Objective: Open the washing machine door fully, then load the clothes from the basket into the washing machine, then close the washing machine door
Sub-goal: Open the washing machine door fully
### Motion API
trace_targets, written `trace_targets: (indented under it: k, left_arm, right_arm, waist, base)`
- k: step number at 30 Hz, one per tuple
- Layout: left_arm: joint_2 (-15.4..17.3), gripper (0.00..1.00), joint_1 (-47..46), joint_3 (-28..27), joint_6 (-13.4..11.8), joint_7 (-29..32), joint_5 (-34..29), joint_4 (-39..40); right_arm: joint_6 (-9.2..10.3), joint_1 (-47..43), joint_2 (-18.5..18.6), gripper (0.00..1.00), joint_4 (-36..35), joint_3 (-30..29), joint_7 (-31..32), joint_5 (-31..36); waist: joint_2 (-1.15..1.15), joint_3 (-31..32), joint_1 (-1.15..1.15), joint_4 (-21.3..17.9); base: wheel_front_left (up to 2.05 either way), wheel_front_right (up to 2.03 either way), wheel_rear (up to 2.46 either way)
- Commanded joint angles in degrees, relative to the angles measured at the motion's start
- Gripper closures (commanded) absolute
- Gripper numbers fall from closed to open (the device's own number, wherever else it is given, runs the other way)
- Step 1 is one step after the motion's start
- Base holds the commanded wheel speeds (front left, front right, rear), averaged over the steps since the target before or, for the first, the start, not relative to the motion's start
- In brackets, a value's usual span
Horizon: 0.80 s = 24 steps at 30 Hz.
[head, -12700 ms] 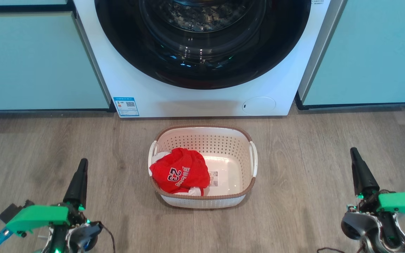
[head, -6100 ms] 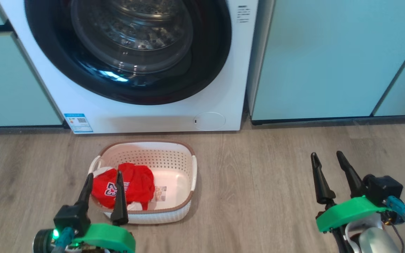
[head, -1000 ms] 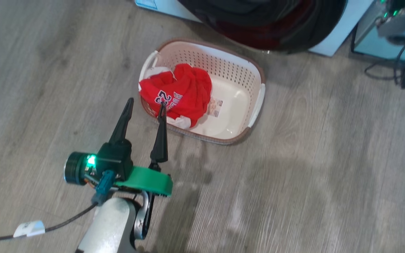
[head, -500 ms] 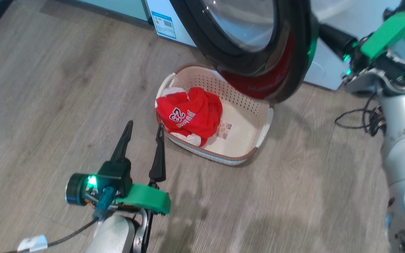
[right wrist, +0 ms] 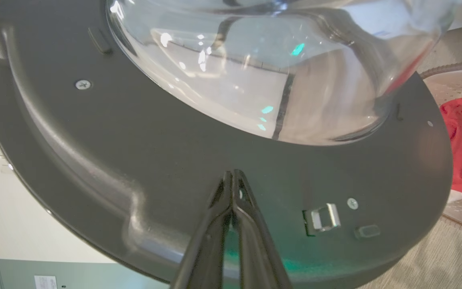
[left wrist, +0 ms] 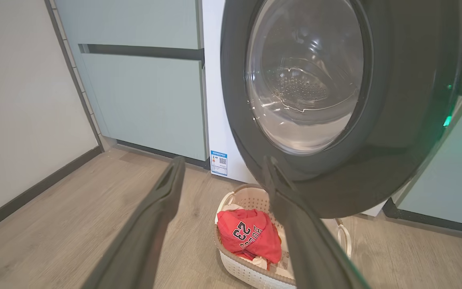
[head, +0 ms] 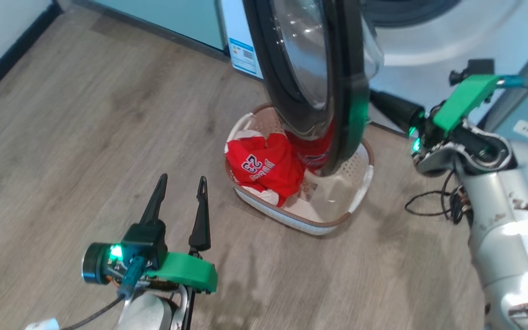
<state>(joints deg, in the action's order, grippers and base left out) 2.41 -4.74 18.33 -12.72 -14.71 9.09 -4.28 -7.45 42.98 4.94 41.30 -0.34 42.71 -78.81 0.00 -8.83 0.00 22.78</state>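
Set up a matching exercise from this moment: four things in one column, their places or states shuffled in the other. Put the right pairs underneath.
Things
1. washing machine door
2. clothes
3. left gripper
4. right gripper

Places or states
A. shut, tips at the door's dark inner face
B. lying in the basket
C. open, above the wooden floor
D. partly open, hanging over the basket

Pairs: 1-D, 2-B, 3-C, 4-A
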Motion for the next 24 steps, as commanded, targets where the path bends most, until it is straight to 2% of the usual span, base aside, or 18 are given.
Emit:
trace_targets:
  k: [1,9,18,24]
  left_arm:
    - [0.5,0.0,-0.7,-2.2,0.1,-0.3,-0.1,1.8]
    - [0.5,0.0,0.6,-2.6,0.6,-0.3,-1.6,1.7]
    - [0.5,0.0,2.0,-3.4,0.5,-0.3,-1.4,1.6]
    - [0.5,0.0,2.6,-4.2,0.5,-0.3,-2.3,1.6]
  right_arm:
    - [-0.03,0.7,-1.7,1.0,-2.5,1.7,0.4,-0.6]
    - [-0.03,-1.8,-2.0,1.0,-4.0,8.1,-0.3,-5.4]
    - [-0.03,-2.7,-2.1,1.0,-4.5,16.2,-6.0,-12.1]
    - [-0.03,-3.8,-2.0,1.0,-4.0,16.4,-8.0,-13.4]
  waist:
    - [0.0,0.7,0.0,1.0]
    - [0.0,2.2,0.0,4.6]
    - [0.0,3.8,0.0,7.0]
    - [0.0,4.9,0.0,6.1]
  base:
    - [0.0,0.0,0.0]
    - [0.0,0.0,0.0]
    - [0.0,0.0,0.0]
    - [0.0,0.0,0.0]
